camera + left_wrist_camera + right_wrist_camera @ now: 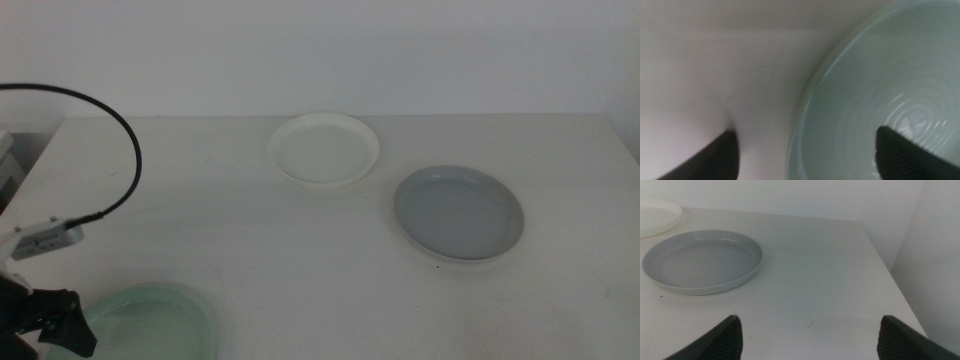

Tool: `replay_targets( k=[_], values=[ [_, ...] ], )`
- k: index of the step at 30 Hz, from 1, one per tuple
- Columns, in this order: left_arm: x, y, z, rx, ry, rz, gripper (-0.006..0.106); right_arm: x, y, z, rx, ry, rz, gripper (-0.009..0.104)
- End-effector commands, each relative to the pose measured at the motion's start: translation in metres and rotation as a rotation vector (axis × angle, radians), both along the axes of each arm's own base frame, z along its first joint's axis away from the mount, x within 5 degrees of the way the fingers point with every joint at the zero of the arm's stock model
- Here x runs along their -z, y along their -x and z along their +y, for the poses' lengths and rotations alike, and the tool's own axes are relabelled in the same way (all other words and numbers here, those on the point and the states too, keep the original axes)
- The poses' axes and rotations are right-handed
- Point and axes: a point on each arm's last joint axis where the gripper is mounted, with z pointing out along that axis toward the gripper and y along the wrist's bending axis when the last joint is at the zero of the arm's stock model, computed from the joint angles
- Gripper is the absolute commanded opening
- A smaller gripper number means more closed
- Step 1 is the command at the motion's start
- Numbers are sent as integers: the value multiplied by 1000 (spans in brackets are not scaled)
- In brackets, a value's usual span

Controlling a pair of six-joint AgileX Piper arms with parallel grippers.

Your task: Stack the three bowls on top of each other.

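Right now the left gripper (pixel 807 150) sits low at the near-left corner of the table (pixel 250 250), jaws spread apart, straddling the rim of the mint green bowl (pixel 155 322). In the left wrist view one jaw is outside the rim over bare table, the other over the bowl's inside, so the rim runs between them. Nothing clamped yet as far as I can see; can't tell if either jaw touches the rim.

Other two bowls are well apart from it: cream white bowl (pixel 324 148) far-centre, grey bowl (pixel 458 212) to its right and nearer the camera. The white and grey ones are close, rims not touching. None stacked yet, so task is at the start.

Right gripper (pixel 810 335) waits off the right side, out of the middle view, jaws wide open, holding nothing. Its wrist cam shows the grey bowl (pixel 702 266) ahead of it and a sliver of the white bowl (pixel 657 217) beyond.

Key relation: green bowl lies directly at the left gripper, rim edge in the gap, and the left arm is far nearer to it than the right. Bowls are round, so no long axis to line up. Probable next: close on rim, lift, carry fwd and right toward the grey or white bowl. Risk: shallow rim pinch, so the bowl may tilt or slip when lifted.
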Motion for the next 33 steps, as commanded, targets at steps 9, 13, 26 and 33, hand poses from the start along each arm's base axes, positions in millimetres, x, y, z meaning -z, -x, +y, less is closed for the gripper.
replay_targets(
  k=[9, 13, 26, 33],
  values=[
    [10, -6, 0, -33, 40, 39, 70, -10, 0, 0, -1, 21, -100, 94],
    [10, -6, 0, -41, 44, 49, 33, -10, 0, 0, -1, 21, -100, 94],
    [-20, 1, -4, -103, 37, 14, 6, -10, 0, 0, -1, 21, -100, 94],
    [-64, 2, -9, -152, 62, -61, 2, -10, 0, 0, -1, 21, -100, 94]
  ],
)
